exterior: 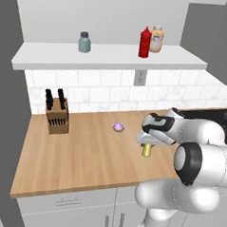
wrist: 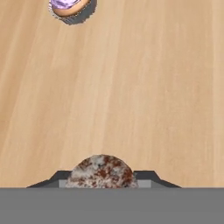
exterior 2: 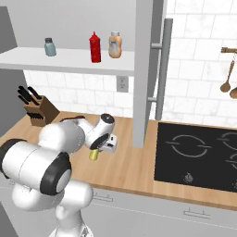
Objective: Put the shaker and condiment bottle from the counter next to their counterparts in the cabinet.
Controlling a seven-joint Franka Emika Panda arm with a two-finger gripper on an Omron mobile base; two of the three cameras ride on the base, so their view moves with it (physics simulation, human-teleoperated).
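My gripper point(exterior: 147, 144) is shut on the shaker point(exterior: 147, 151), a small olive-yellow cylinder that stands upright on the wooden counter point(exterior: 84, 154). From the right the same shaker point(exterior 2: 94, 155) sits under the hand point(exterior 2: 96, 150). Its speckled cap point(wrist: 102, 171) fills the gap between the fingertips point(wrist: 151, 176) in the hand view. The red condiment bottle point(exterior: 145, 42) stands on the white cabinet shelf point(exterior: 109, 59), right beside the orange-tan bottle point(exterior: 157, 39). A grey-teal shaker point(exterior: 84, 42) stands further left on that shelf.
A knife block point(exterior: 57, 115) stands at the counter's back left. A small purple-topped cupcake point(exterior: 118, 127) lies just behind and left of the hand. A black cooktop point(exterior 2: 199, 155) lies to the right, past a tall grey panel point(exterior 2: 142, 74). Wooden spoons point(exterior 2: 227, 81) hang on the wall.
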